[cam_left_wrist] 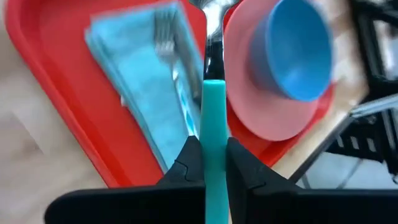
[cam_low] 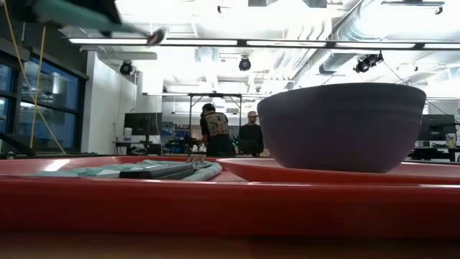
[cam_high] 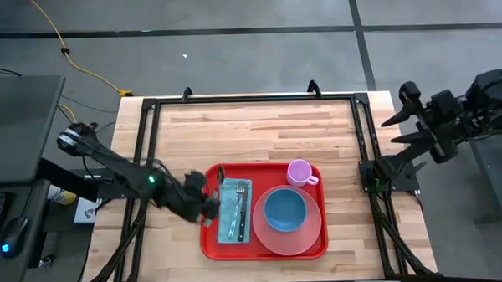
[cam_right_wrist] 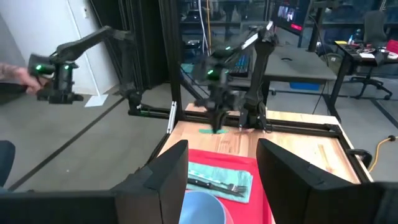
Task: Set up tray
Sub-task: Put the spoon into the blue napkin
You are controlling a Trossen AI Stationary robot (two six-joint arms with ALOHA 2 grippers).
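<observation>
Red tray [cam_high: 211, 243] sits at six o'clock on my wooden table [cam_high: 259, 132]. On it: pink plate [cam_high: 308, 231] carrying a blue bowl [cam_high: 284, 210], teal napkin [cam_high: 230, 213] under a fork [cam_high: 242, 210], pink cup [cam_high: 299, 171]. Left gripper [cam_left_wrist: 213, 158] clenches a teal-handled utensil [cam_left_wrist: 213, 118]. Right gripper [cam_right_wrist: 222, 171], at three o'clock, hangs released.
</observation>
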